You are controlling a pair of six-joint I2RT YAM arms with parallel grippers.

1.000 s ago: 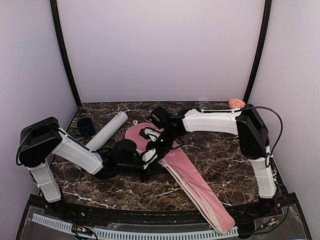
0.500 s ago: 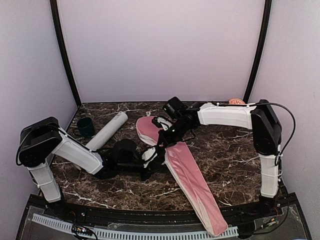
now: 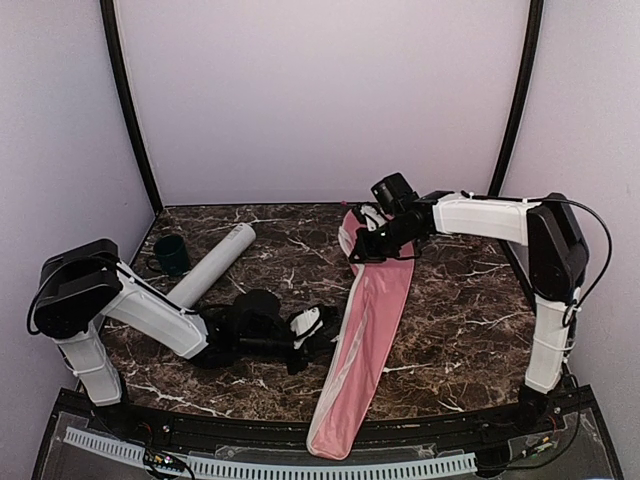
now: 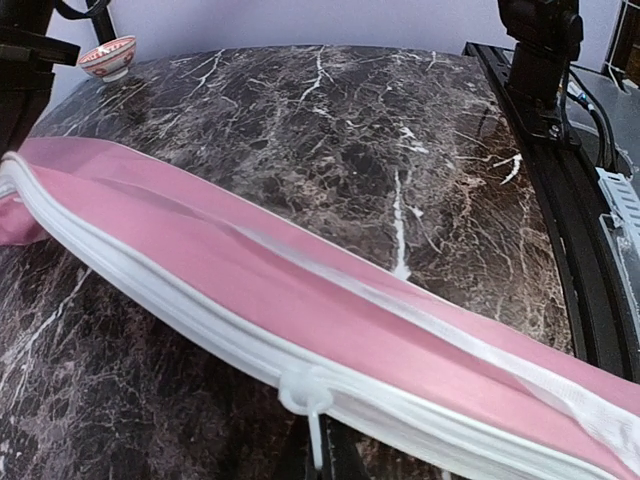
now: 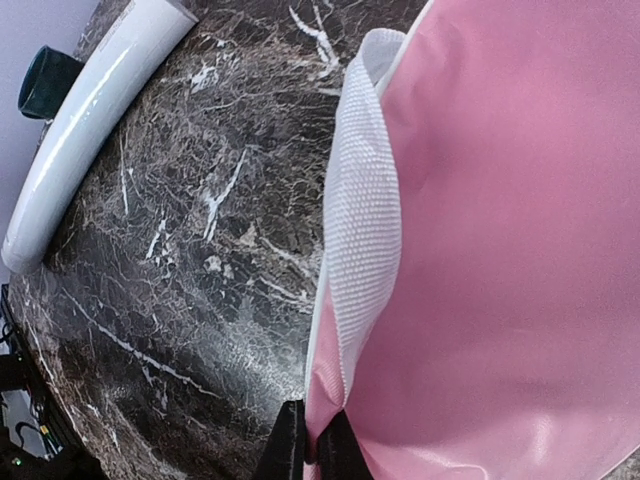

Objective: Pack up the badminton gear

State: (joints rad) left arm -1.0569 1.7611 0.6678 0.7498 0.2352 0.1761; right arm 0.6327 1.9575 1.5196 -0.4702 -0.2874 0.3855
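**Limp cover strung between both tools**

The pink cover (image 3: 365, 320) lay as a long strip from the far right part of the worktop (image 3: 460, 320) down to its near edge, and the narrow end seemed to reach past that edge. My right tool (image 5: 305, 450) was pinched shut on the fabric rim at the wide far end. My left tool (image 4: 320, 462) was closed on the white zip pull (image 4: 303, 392) midway along.

I judged the cover light, soft and prone to sag wherever nothing supported it. The stitched rim and the pull looked like sound holds, the slick panel not.

Open room lay to the cover's right. The grey tube (image 3: 212, 260) and green cup (image 3: 170, 254) sat towards the far-left corner, well apart from it.
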